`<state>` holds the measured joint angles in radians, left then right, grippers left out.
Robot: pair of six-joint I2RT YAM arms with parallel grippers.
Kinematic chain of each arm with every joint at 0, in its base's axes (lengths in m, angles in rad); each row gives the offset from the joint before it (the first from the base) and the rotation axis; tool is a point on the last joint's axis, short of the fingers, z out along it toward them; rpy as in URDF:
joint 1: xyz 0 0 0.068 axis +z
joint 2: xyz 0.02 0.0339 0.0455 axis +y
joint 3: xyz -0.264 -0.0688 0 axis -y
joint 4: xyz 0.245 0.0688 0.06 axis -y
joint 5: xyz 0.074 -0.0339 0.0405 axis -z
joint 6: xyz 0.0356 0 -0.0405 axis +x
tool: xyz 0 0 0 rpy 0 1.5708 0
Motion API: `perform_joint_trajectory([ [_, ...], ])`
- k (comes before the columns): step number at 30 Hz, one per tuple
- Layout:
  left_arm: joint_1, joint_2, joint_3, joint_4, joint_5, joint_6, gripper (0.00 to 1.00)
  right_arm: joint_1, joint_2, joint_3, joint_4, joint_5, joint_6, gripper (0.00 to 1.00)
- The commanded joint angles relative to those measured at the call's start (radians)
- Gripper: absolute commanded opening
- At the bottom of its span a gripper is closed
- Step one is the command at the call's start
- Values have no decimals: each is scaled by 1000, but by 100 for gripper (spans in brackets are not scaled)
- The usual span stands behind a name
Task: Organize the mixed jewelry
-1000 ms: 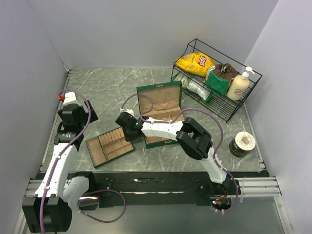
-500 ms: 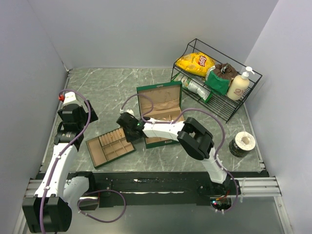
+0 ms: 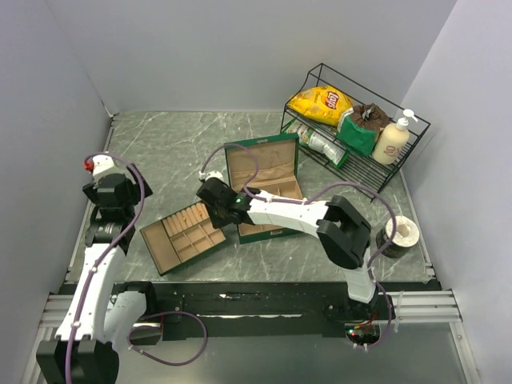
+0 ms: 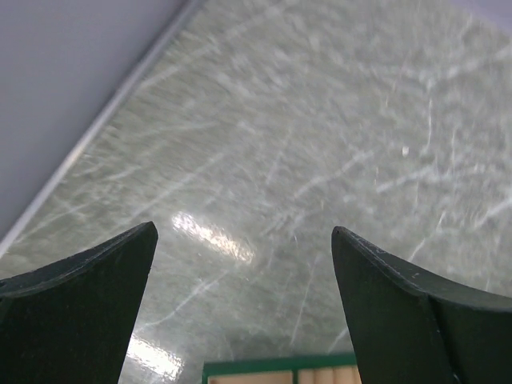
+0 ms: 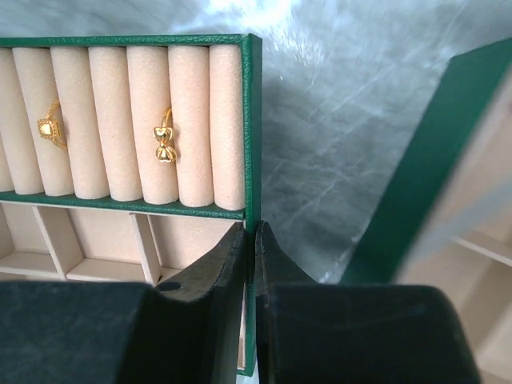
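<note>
Right tool: all but closed, its two black fingers pinching the green right-hand wall of the divided tray. The wall runs up between them at the lower centre of the right wrist view.
Left tool: spread wide with nothing between its fingers, hanging over bare bench at the left of the overhead view. A sliver of green rim with tan inside shows at the bottom edge of the left wrist view.
Bow-shaped ring: gold, seated in a slot between two cushion rolls, left of centre in the upper half of the right wrist view, near the gripped wall.
Square-topped ring: gold, seated in another slot of the same row at the far left of that view, well apart from the bow-shaped ring.
Divided tray: its right side lifted off the bench, left of centre in the overhead view and turned at an angle. The row of rolls lies along its upper end, with open tan compartments below.
Green box: lid up, centre of the overhead view, just right of the tray.
Wire rack: upper right of the overhead view, holding a yellow chip bag and a pump bottle.
Tape roll: on the bench at the right, below the rack.
</note>
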<state>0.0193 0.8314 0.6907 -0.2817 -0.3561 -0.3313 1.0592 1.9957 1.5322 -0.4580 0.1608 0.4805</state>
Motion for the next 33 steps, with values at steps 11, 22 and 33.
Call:
perform_joint_trajectory([
  [11,2,-132,27,-2,-204,-64,96,15,-339,-105,-85,200,-57,0],
  [22,-2,-132,23,13,-150,-57,96,-99,-705,-486,87,65,-88,0],
  [33,-7,-126,15,27,-106,-40,96,-432,-890,-638,48,2,-186,0],
])
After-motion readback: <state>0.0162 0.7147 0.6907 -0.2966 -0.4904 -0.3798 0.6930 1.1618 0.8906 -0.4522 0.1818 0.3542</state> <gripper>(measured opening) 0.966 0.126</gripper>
